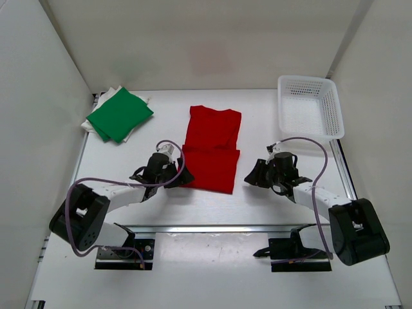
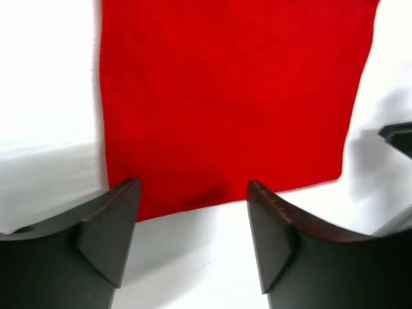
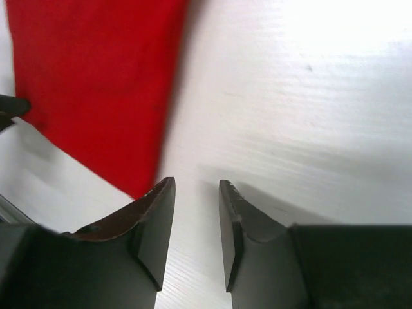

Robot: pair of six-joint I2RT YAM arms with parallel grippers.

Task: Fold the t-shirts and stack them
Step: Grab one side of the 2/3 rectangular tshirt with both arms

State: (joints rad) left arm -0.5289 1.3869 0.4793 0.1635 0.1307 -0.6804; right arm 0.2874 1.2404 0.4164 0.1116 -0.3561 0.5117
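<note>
Top view, red t-shirt [image 1: 212,151]: laid flat at the middle of the desk [image 1: 257,116]. The sleeves are turned in to a narrow oblong and a cross crease is seen about halfway down.
Top view, green t-shirt [image 1: 120,113]: folded, placed at the far left on top of the white t-shirt [image 1: 90,124].
Top view, white t-shirt: folded. Only its edges are shown beneath the green one.
Top view, basket [image 1: 302,78]: set at the far right, well apart from all cloth.
Top view, left fingers [image 1: 181,178]: held low at the near left corner of the red t-shirt.
Top view, right fingers [image 1: 251,175]: held just right of the near right corner, apart from the cloth.
Left wrist view, left fingers [image 2: 109,225]: spread wide, with nothing grasped. The near hem of the red t-shirt [image 2: 232,96] is seen just beyond the tips.
Right wrist view, right fingers [image 3: 151,225]: parted by a narrow gap, with nothing between them. The red t-shirt [image 3: 96,77] lies to the far left, untouched.
Progress, done: two shirts are judged folded and stacked.
Progress, left: the red t-shirt is judged partly folded. Its last fold and its placing on the stack are not yet done.
</note>
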